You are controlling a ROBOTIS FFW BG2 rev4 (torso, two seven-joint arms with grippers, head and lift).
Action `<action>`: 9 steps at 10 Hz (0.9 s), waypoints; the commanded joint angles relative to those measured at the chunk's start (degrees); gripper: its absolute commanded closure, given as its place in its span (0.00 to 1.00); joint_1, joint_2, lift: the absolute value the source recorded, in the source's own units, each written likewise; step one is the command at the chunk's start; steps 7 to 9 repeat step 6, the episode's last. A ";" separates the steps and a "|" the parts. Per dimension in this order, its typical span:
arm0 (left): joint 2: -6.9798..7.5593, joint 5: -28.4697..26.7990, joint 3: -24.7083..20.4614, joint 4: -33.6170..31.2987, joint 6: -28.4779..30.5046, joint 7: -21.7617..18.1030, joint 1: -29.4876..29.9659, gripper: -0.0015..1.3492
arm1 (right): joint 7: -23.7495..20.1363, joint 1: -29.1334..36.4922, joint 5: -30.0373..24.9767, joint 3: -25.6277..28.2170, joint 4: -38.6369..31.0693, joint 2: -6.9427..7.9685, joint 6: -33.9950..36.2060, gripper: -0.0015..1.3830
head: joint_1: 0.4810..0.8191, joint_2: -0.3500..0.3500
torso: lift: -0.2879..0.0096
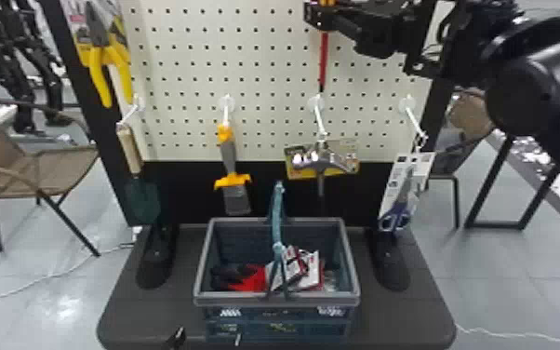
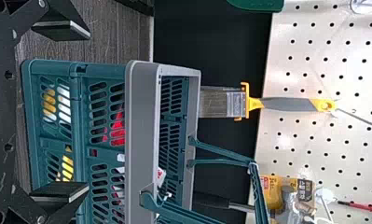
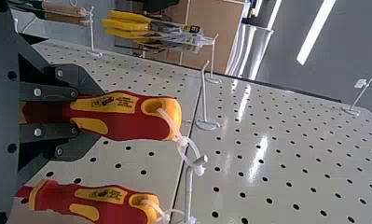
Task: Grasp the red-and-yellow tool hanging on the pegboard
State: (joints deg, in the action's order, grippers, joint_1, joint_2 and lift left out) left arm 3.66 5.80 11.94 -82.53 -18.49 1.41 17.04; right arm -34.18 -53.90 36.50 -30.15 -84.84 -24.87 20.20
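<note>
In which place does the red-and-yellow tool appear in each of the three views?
Head view: red-and-yellow tool at the upper middle, red shaft under the right claw, above the hammer.
Left wrist view: its red shaft, beyond the packaged hammer.
Right wrist view: its handle, inside the claw.
Shared landmark: the white pegboard.

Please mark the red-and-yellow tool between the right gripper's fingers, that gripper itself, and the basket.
red-and-yellow tool [image 3: 127, 116], right wrist view, middle of its handle.
right gripper [image 3: 67, 114], right wrist view, midway between its fingertips.
basket [image 1: 237, 298], head view, grey front rim.
</note>
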 commanded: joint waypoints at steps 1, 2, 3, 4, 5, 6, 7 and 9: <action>0.03 0.00 0.02 0.00 -0.06 0.00 0.01 0.12 | -0.01 0.02 -0.02 0.00 -0.06 0.00 0.01 0.94 | 0.20 0.50 | 0.63; 0.03 0.00 0.02 0.00 -0.06 0.00 0.01 0.12 | -0.01 0.11 0.33 0.00 -0.06 0.00 0.01 0.94 | 0.20 0.50 | 0.63; 0.03 0.00 0.02 0.00 -0.06 0.00 0.01 0.12 | -0.01 0.11 0.33 0.00 -0.06 0.00 0.01 0.94 | 0.20 0.50 | 0.63; 0.03 0.00 0.02 0.00 -0.06 0.00 0.01 0.12 | -0.01 0.20 0.42 0.00 -0.06 0.00 -0.08 0.94 | 0.20 0.50 | 0.63; 0.03 0.00 0.02 0.00 -0.06 0.00 0.01 0.12 | -0.01 0.20 0.59 0.00 -0.06 0.00 -0.08 0.94 | 0.20 0.50 | 0.63; 0.03 0.00 0.02 0.00 0.03 0.00 0.01 0.12 | -0.01 0.37 0.68 0.00 0.02 0.00 -0.43 0.94 | 0.20 0.50 | 0.63; 0.03 0.00 0.02 0.00 0.03 0.00 0.01 0.12 | -0.01 0.37 0.68 0.00 0.02 0.00 -0.43 0.94 | 0.20 0.50 | 0.63; 0.03 0.00 0.02 0.00 0.03 0.00 0.01 0.12 | -0.01 0.37 0.68 0.00 0.02 0.00 -0.43 0.94 | 0.20 0.50 | 0.63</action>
